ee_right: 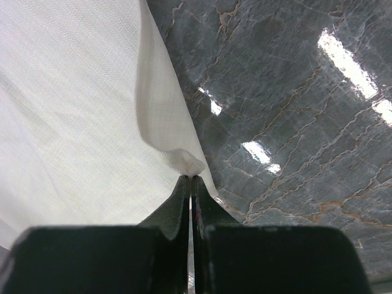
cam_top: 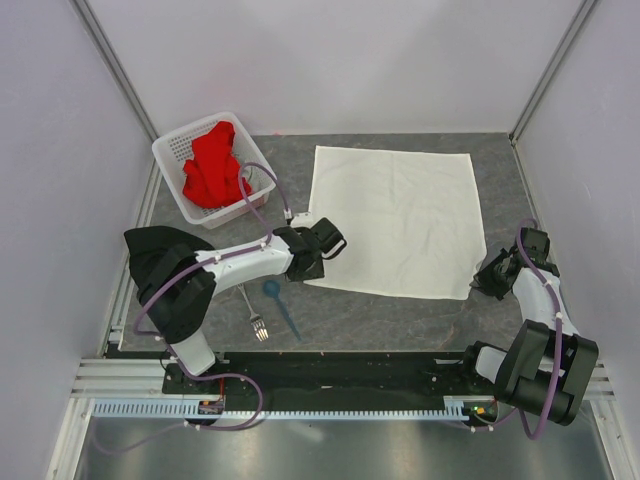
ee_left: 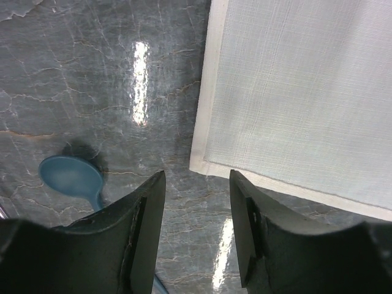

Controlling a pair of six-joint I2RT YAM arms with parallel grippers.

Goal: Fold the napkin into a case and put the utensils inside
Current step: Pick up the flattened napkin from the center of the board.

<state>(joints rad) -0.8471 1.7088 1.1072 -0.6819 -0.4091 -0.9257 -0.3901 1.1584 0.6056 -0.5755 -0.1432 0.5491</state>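
Note:
The cream-white napkin [cam_top: 395, 220] lies spread flat in one layer, not shaped as a case. My left gripper [cam_top: 333, 244] hovers open just off its near-left corner. In the left wrist view that gripper [ee_left: 197, 177] has bare table between its fingers, with the napkin's corner [ee_left: 294, 92] just ahead to the right. My right gripper [cam_top: 484, 283] is shut on the napkin's near-right corner. The right wrist view shows the gripper [ee_right: 191, 177] pinching a small bunch of the napkin [ee_right: 73, 122]. The silver fork [cam_top: 256, 319] and blue spoon [cam_top: 281, 306] lie near the left arm; the spoon's bowl [ee_left: 70, 176] shows left of the fingers.
A white perforated basket [cam_top: 170, 150] holding a red cloth [cam_top: 212, 165] stands at the back left. A black cloth [cam_top: 150, 250] lies at the left edge beside the left arm. Walls enclose the table on three sides.

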